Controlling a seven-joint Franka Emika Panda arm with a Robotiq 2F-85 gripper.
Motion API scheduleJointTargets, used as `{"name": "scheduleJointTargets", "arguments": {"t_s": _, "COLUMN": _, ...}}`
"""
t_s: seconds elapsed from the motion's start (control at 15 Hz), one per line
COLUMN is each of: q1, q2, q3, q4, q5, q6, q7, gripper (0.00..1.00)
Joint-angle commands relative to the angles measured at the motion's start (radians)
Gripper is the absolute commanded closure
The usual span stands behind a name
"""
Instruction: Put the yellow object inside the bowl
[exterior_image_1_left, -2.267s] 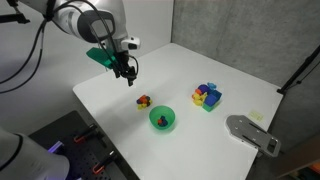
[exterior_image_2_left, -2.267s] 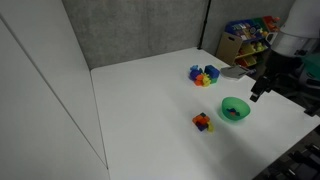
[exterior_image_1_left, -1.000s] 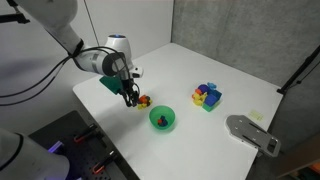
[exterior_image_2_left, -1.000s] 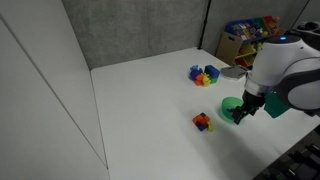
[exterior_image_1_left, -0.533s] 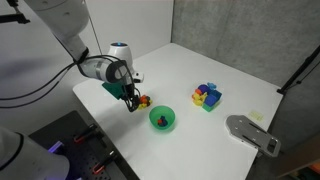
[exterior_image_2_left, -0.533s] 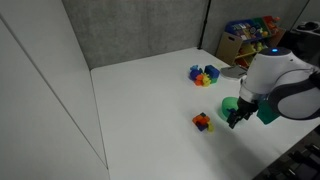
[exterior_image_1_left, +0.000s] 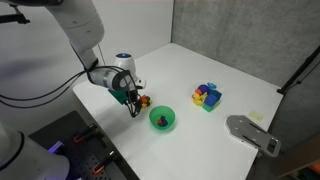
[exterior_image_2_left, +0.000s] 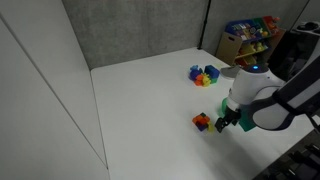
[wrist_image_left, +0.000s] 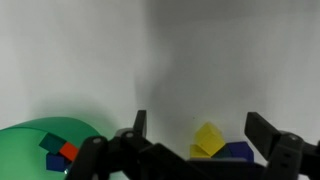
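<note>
Hand (wrist_image_left: 199, 126) spread wide, low over worktop (wrist_image_left: 80, 50), straddling yellow object (wrist_image_left: 208, 138). Dark piece (wrist_image_left: 238, 151) just beside it, right. Centre on yellow, descend straight, pinch yellow alone. Green bowl (wrist_image_left: 20, 140) near, left.

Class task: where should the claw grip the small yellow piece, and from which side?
Probably from straight above, closing on two opposite flat sides of the yellow piece. In the wrist view it sits cornerwise inside the open claw, with a dark piece close beside it, so the top looks freest.
</note>
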Motion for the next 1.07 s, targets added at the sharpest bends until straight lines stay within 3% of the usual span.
{"name": "scheduleJointTargets", "arguments": {"t_s": 0.0, "q1": 0.034, "q2": 0.102, "q3": -0.012, "q4": 0.082, "q5": 0.072, "q6": 0.04, "q7": -0.001, "gripper": 0.0}}
{"name": "scheduleJointTargets", "arguments": {"t_s": 0.47, "q1": 0.07, "q2": 0.242, "q3": -0.02, "q4": 0.197, "q5": 0.162, "q6": 0.098, "q7": -0.018, "gripper": 0.0}}
{"name": "scheduleJointTargets", "arguments": {"t_s": 1.0, "q1": 0.096, "q2": 0.306, "q3": -0.052, "q4": 0.275, "q5": 0.226, "q6": 0.124, "q7": 0.001, "gripper": 0.0}}
